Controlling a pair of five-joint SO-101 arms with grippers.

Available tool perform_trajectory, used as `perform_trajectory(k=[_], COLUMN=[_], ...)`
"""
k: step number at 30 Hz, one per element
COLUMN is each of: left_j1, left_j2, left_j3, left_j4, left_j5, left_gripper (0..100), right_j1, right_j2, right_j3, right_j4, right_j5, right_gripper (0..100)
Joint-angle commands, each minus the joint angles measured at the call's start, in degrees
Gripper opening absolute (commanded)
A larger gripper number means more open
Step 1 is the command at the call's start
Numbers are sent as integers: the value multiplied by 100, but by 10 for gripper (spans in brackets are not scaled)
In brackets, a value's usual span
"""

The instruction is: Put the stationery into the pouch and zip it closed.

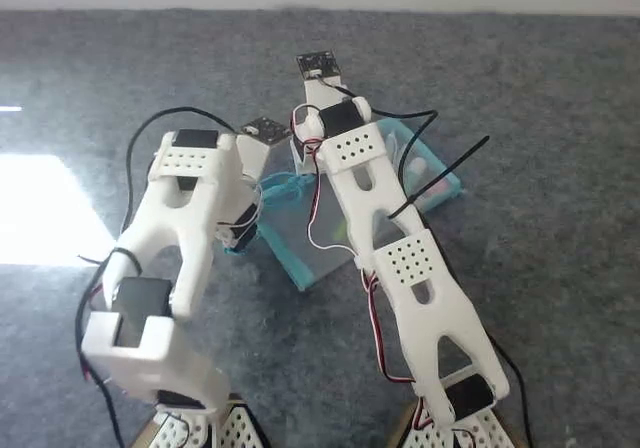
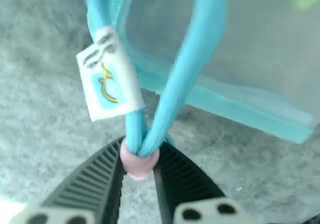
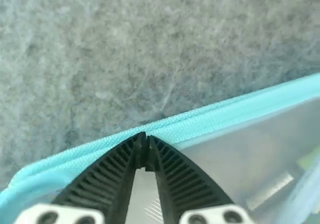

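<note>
The translucent pouch (image 1: 300, 256) with a turquoise border lies on the grey carpet between the two arms. My left gripper (image 2: 139, 160) is shut on the pink bead of the pouch's turquoise cord loop (image 2: 192, 59), which carries a small white label (image 2: 107, 81). In the high view the left gripper (image 1: 262, 196) sits at the pouch's left corner. My right gripper (image 3: 145, 143) is shut on the turquoise zipper band (image 3: 215, 115) along the pouch's far edge, where it stands (image 1: 304, 148) in the high view. Stationery shows through the pouch wall: a green piece (image 3: 311, 159) and pale items (image 1: 420, 183).
Grey carpet (image 1: 540, 88) surrounds the pouch on all sides. A bright patch of light (image 1: 40, 208) falls on the floor at the left. Black and red cables (image 1: 320, 218) hang from the right arm over the pouch.
</note>
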Motion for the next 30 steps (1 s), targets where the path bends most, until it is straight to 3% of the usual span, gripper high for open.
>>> perform_trajectory(k=[1, 5, 8, 15, 23, 30], left_j1=[-422, -554, -554, -1064, -1292, -651], left_j2=[-668, -1134, -1398, -1574, -1538, -1582], left_j3=[-295, -901, -1393, -3319, -6448, -7187], left_j4=[-44, 343, 396, 387, -220, -1152], left_j5=[-114, -79, 70, -1064, 114, 668], left_gripper=[10, 10, 10, 11, 11, 11], right_j1=[-4, -374, -365, 418, 646, 673], right_j2=[-22, -286, -743, -1824, -3591, -4901], right_j3=[-167, -519, -404, -475, -431, 1222], right_j4=[251, 831, 831, 831, 831, 813], right_j5=[369, 686, 800, 1248, 2154, 2365], right_gripper=[9, 16, 79, 229, 233, 234])
